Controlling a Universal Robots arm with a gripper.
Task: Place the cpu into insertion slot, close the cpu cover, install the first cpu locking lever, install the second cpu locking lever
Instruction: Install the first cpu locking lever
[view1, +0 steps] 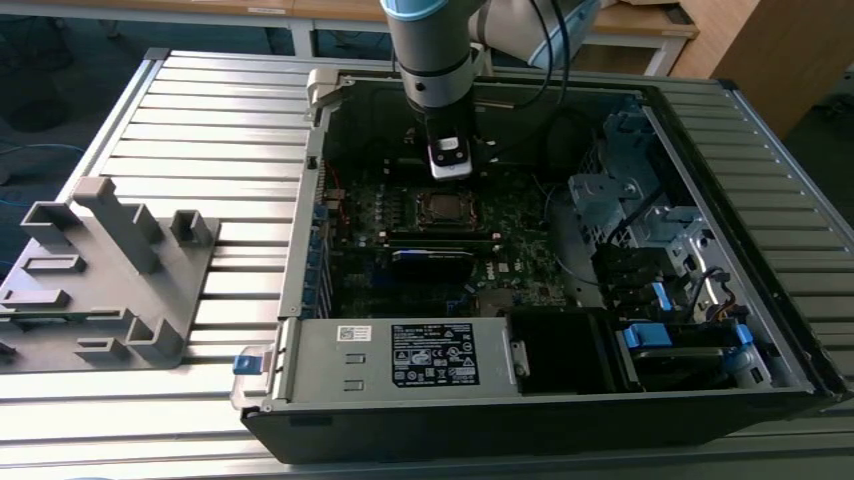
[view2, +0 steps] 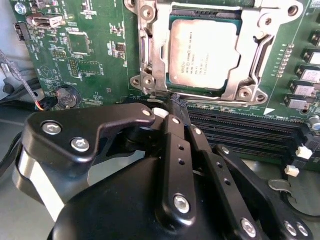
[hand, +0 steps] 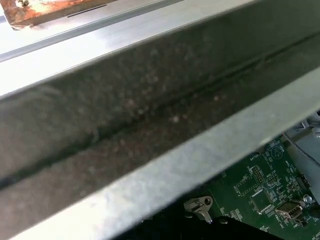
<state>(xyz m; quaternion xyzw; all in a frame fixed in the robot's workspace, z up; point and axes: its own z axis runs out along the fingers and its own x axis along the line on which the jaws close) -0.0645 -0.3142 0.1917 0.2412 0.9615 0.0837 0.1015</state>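
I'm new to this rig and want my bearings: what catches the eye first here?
A robot arm reaching down into an open computer case on the slatted metal table stands out first in the exterior view. In the second wrist view, the cpu sits framed by the silvery cpu cover, the gripper close by its edge.

Dull silver-grey cpu (view2: 202, 52), silvery cpu cover (view2: 159, 55), green circuit board (view2: 100, 80), black hand (view2: 176, 106).
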